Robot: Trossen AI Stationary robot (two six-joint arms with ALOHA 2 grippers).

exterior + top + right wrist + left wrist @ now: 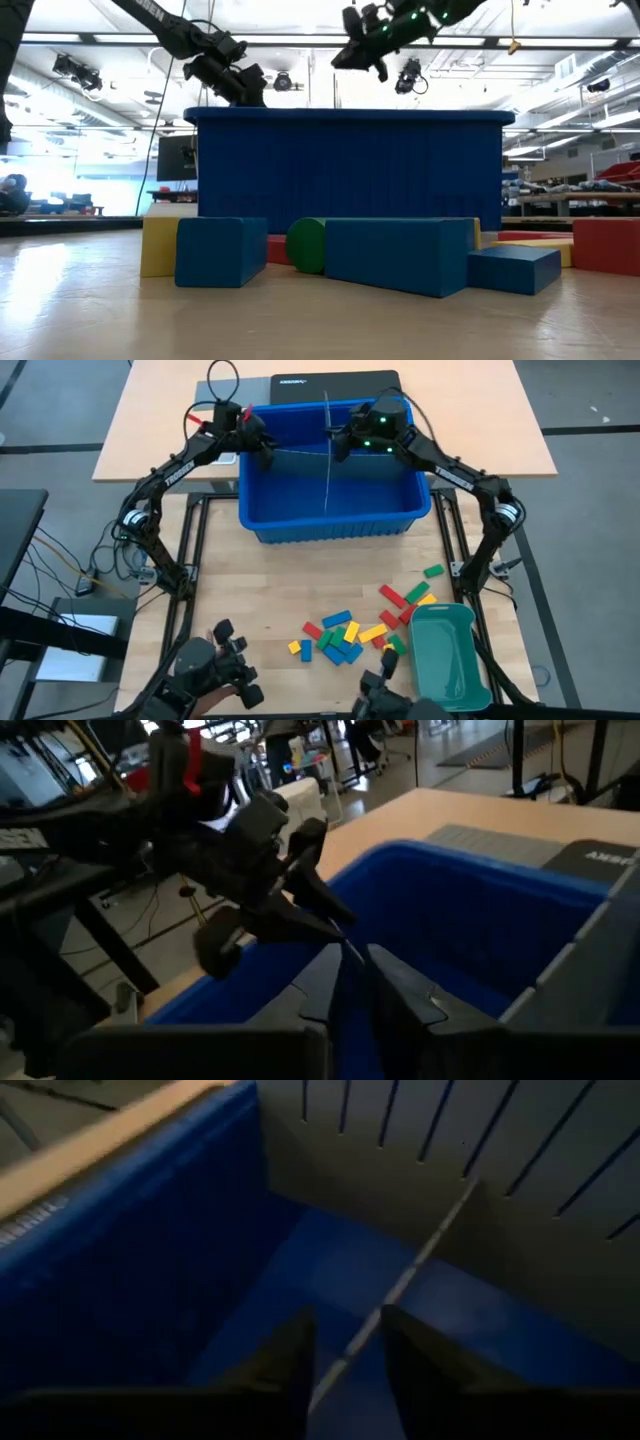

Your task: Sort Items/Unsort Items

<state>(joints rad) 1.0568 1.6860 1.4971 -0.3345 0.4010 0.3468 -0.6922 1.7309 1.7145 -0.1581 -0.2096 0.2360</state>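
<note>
The blocks (345, 632) (400, 255) lie loose on the table (250, 590), in front of the bin (330, 525) and outside of it. Most of them are in one small heap of blue, yellow, green and red pieces. Some more red, green and yellow ones are spread toward my right side, and a few of these are just beside the tray (445, 655) or touching its rim. I do not hold any block, and I see none in the part of the bin that my wrist views show.

My two grippers are both up at the back part of the bin, well apart from the blocks. My left gripper (262, 448) (345, 1320) (245, 90) is over the left rear part. Its fingers (290, 1355) stand a little apart, and the upper edge of a thin grey sheet (400, 1285) (300, 450) runs through the gap between them. I cannot tell if they touch it. This sheet goes to a slotted divider (480, 1140) (327, 470) that crosses the bin from back to front.

My right gripper (340, 445) (345, 960) (350, 55) is near the middle of the back, close to the place where the sheet meets the divider. It is set narrow over the sheet's edge, but I cannot tell if it clamps the sheet or only stands around it. From my right wrist I see the left gripper (300, 910) just ahead, facing mine.
</note>
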